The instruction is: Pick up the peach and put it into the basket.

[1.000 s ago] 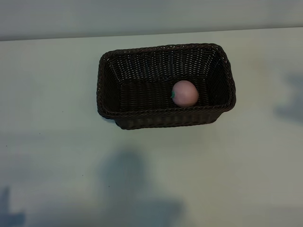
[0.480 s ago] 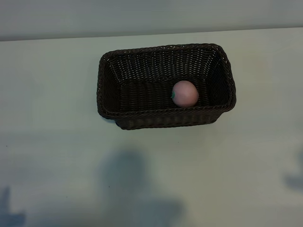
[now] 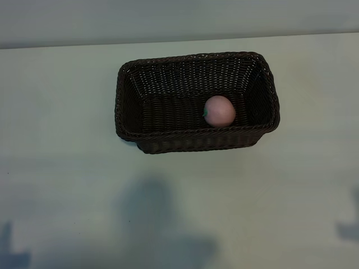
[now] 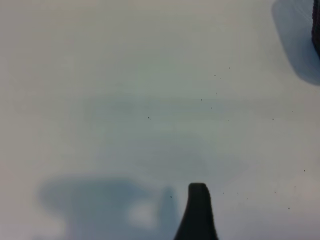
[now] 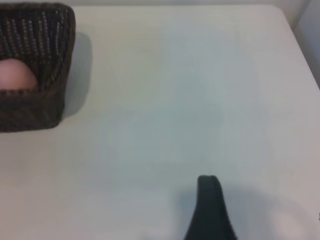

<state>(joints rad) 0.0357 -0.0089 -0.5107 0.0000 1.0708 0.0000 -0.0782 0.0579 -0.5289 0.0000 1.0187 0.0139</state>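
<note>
The pale-pink peach (image 3: 219, 110) lies inside the dark-brown wicker basket (image 3: 196, 134), right of its middle and close to the near wall. In the right wrist view, one corner of the basket (image 5: 50, 100) shows with the peach (image 5: 17, 75) behind its rim. My right gripper (image 5: 161, 190) hangs open over bare table, well away from the basket, with one dark finger (image 5: 209, 200) showing. Over bare table too, my left gripper (image 4: 161, 188) is open and holds nothing; one finger (image 4: 198, 210) shows. Neither arm appears in the exterior view.
The basket stands near the far side of the pale table (image 3: 84, 185). The table's far edge (image 3: 56, 46) runs just behind it. Arm shadows fall on the table's near part and right side. A dark sliver (image 4: 316, 25) sits at the rim of the left wrist view.
The shadow at the table's right side has slid from beside the basket toward the near edge. The peach and the basket have not moved.
</note>
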